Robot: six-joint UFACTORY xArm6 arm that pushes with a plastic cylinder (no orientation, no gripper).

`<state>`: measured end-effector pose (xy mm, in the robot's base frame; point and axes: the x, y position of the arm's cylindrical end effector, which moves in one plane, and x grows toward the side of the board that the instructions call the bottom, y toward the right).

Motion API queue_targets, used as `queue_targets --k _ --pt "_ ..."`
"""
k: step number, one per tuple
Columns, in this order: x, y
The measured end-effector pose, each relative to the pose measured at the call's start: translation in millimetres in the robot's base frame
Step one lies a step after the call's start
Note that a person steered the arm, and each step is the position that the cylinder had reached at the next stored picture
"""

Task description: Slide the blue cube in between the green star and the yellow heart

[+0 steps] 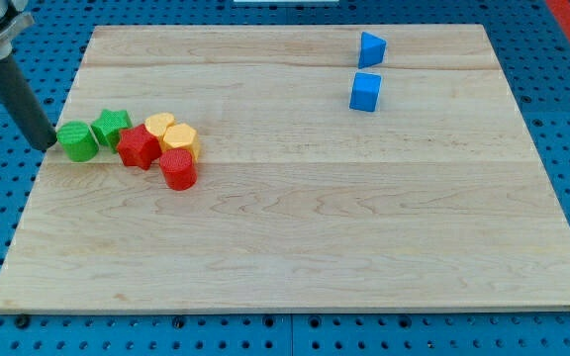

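Nearest the camera sits the red cylinder, at the bottom of a tight cluster on the left of the wooden surface. Just above it, the yellow hexagon, touching or nearly touching a red star-like block on its left. Next comes the green star, and leftmost a green cylinder. My tip is down at the surface's left edge, right beside that green cylinder, perhaps touching it, hard to call from here. It's a plain rod, this tool, with nothing to spread or pinch. Over on the upper right, well apart from the cluster, the blue cube sits just below a blue triangular block.
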<state>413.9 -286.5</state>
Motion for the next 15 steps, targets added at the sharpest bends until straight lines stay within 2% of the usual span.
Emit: queue_targets --k 2,3,4,5,6,7,8,9,10,11,12,13,14,15 --pt "16.6 66.1" --pt "65.8 57.0" --pt "103.1 132.4" --pt "101.6 146.3" --pt "83.6 235.5" --pt "1.9 302.6" --pt "-29.8 405.1" --pt "-76.1 426.8" --pt "-82.5 389.0" --pt "-84.0 322.1" --pt "-68.9 268.8" --pt "-43.1 250.2" --pt "-68.0 230.5" --pt "-99.4 235.5"
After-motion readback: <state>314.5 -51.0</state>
